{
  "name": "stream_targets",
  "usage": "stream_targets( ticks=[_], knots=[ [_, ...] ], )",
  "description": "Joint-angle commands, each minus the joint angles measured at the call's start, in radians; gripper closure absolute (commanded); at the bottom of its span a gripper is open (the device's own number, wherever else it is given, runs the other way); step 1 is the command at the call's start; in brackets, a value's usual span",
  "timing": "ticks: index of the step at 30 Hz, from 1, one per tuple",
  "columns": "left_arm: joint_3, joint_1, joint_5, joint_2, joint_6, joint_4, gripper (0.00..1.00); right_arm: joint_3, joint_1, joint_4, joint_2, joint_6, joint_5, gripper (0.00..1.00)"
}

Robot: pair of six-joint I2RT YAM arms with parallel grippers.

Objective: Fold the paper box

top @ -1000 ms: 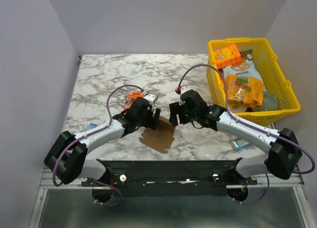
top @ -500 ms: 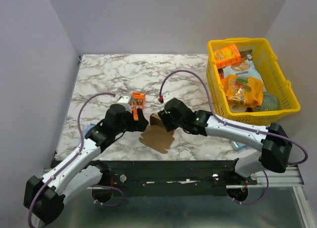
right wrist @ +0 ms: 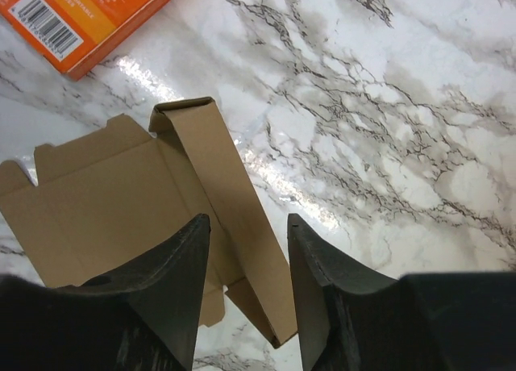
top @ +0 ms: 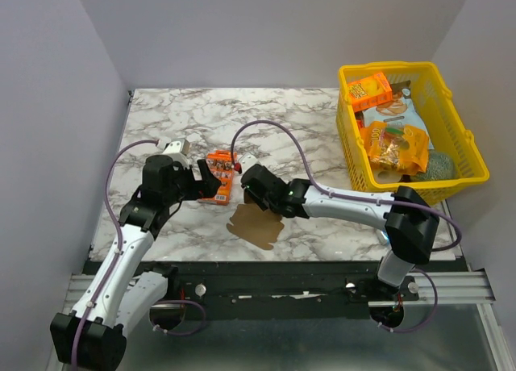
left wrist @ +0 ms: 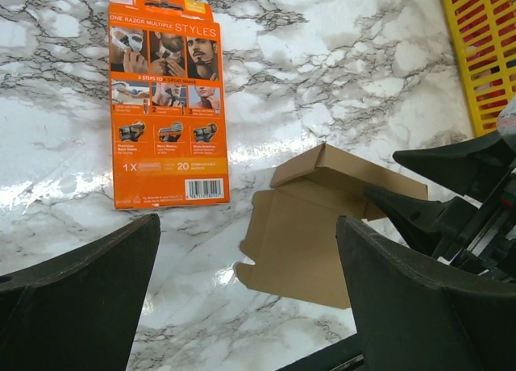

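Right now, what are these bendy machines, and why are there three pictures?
They are two robot arms bolted to a marble table. One picture looks down from above; the other two come from cameras on each wrist. Each arm ends in a two-finger gripper. The left gripper is open, holding nothing; the right gripper is half open and closing. Near them lies a brown paper box, one flap lifted. Beside it is an orange package, and a yellow basket of snacks stands farther right.

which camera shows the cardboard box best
The right wrist view: the cardboard box takes up roughly the left half of the frame, with its tabs and raised flap clear, though the right gripper hides its lower edge. In the left wrist view the box is smaller but most of its outline shows. The top view gives only a small brown patch.
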Motion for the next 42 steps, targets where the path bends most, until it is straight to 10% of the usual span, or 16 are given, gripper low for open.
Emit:
stream_targets(
  ticks=[1,30,42],
  knots=[
    [-0.004,0.011,0.021,0.019,0.064,-0.006,0.01,0.043,0.012,0.001,0.031,-0.042,0.064,0.52],
    [-0.056,0.018,0.114,-0.006,0.032,0.012,0.01,-0.100,-0.167,-0.081,0.127,0.456,-0.176,0.80],
    [-0.199,-0.054,0.033,-0.076,-0.161,0.138,0.01,-0.195,-0.198,0.017,0.032,0.668,-0.364,0.38]
  ],
)
